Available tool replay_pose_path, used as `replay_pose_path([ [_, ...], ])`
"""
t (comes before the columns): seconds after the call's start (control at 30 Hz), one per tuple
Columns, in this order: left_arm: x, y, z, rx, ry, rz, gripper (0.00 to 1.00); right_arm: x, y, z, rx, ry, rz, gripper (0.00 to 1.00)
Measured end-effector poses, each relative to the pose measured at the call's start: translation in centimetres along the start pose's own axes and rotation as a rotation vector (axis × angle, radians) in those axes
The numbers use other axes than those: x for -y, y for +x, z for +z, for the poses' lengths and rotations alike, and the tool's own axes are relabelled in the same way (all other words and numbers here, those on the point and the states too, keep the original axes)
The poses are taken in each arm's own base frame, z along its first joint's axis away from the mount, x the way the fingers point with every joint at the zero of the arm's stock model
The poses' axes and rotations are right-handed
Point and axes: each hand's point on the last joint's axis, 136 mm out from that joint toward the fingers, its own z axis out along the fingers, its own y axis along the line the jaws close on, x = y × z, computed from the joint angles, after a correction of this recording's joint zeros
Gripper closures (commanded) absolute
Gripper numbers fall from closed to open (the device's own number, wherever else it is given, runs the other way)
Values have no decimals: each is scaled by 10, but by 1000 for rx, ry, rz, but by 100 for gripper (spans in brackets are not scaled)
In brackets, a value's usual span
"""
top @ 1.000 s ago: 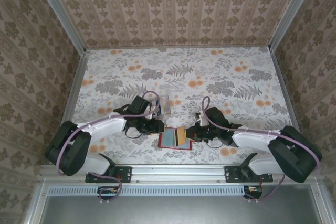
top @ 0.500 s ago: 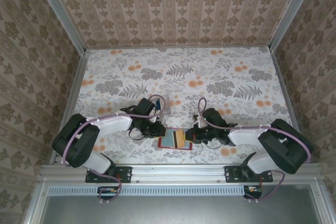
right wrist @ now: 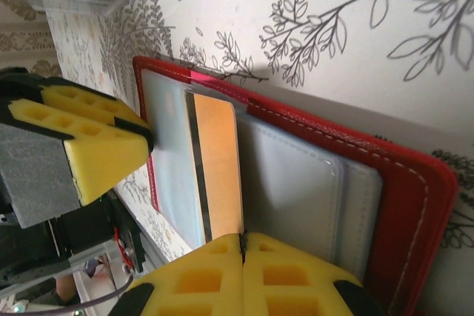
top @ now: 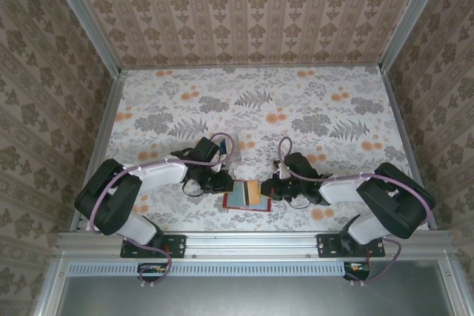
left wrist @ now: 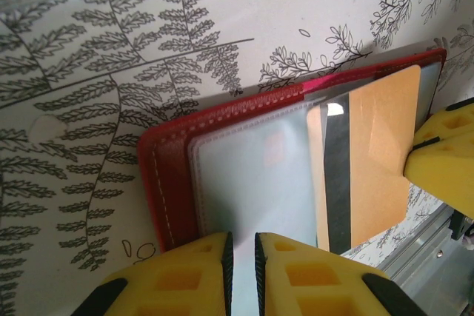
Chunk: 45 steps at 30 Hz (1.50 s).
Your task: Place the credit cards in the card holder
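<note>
Red folding wallet [left wrist: 167,175] under left gripper [left wrist: 241,246]. Right gripper [right wrist: 242,240], clamped on tan plastic card [right wrist: 218,160], should slide it in flat.

- I see the card holder [left wrist: 169,183] in bright red with a line of pale stitching along its edge.
- Its inner pockets [left wrist: 252,175] look pale, glossy blue-grey to me, and read more teal from the top camera.
- The credit card [left wrist: 379,160] lying on it is tan-orange with a black stripe down one side.
- The left gripper [left wrist: 241,242] and the right gripper [right wrist: 242,246] both have yellow foam fingers on black bodies.
- My arms [top: 152,175] are white and black, with a pinkish-purple cable [top: 222,138] looped over each.
- The table [top: 296,101] is white, printed with grey ferns and orange blossoms.
- The walls [top: 244,5] are beige with brown damask stripes.
</note>
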Motion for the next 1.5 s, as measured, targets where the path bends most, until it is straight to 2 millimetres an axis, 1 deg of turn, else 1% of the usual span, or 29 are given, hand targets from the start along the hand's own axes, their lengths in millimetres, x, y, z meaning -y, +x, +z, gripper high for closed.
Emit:
replay_pose_path([
  [0.1, 0, 2, -1, -3, -2, -2, 77, -1, -4, 1, 29, 6, 4, 100],
  [0.23, 2, 5, -8, -1, -2, -2, 74, -1, -1, 6, 34, 16, 1, 100],
  [0.37, 4, 6, -15, 17, -7, 5, 72, -3, 1, 14, 38, 8, 0, 100],
  [0.43, -1, 8, -17, 16, -33, -3, 71, -5, 2, 17, 42, 1, -4, 100],
  [0.53, -10, 11, -16, 8, -73, -13, 71, -9, 2, 21, 53, -5, -3, 100],
  [0.7, -23, 18, -5, -27, -117, -23, 78, -10, 1, 23, 82, 9, 1, 100],
  [0.83, -18, 16, -2, -23, -100, -4, 80, -8, -4, 20, 126, 39, 3, 100],
  [1.0, -12, 14, 2, -16, -81, 18, 81, -5, -10, 17, 174, 69, 3, 100],
  [1.07, -11, 13, 2, -16, -74, 19, 81, -6, -9, 18, 178, 74, 4, 100],
  [1.17, -7, 11, 4, -11, -56, 25, 81, -12, -9, 20, 180, 70, 6, 100],
  [1.4, 1, 8, 8, -3, -16, 22, 81, -36, -9, 27, 175, 68, -22, 100],
  [1.5, 1, 8, 8, -1, -12, 18, 81, -36, -13, 30, 181, 83, -24, 100],
])
